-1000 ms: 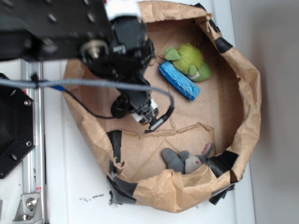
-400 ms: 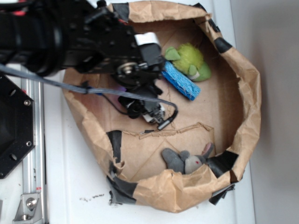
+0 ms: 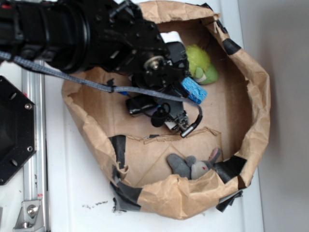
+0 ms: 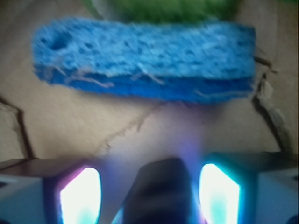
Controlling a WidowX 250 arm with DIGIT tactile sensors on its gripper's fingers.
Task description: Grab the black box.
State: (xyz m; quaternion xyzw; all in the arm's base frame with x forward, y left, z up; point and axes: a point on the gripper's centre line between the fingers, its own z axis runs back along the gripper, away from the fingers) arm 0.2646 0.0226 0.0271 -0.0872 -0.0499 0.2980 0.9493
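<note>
Between the gripper's (image 4: pixel 149 198) two glowing fingers (image 4: pixel 79 196), which stand spread, you have the small glossy black box (image 4: pixel 159 186), rounded on top. Whether either finger touches it, you cannot tell. Judge it stiff, light and slick: close on its flat long sides, low down, or it may squirt out. At 12 o'clock lies the porous blue sponge block (image 4: pixel 145 60), soft and frayed, with fuzzy green plush (image 4: pixel 159 7) beyond. Creased brown paper (image 4: pixel 70 121) lies underneath.

Even daylight outside; wrist view blurred, glowing cyan below.
</note>
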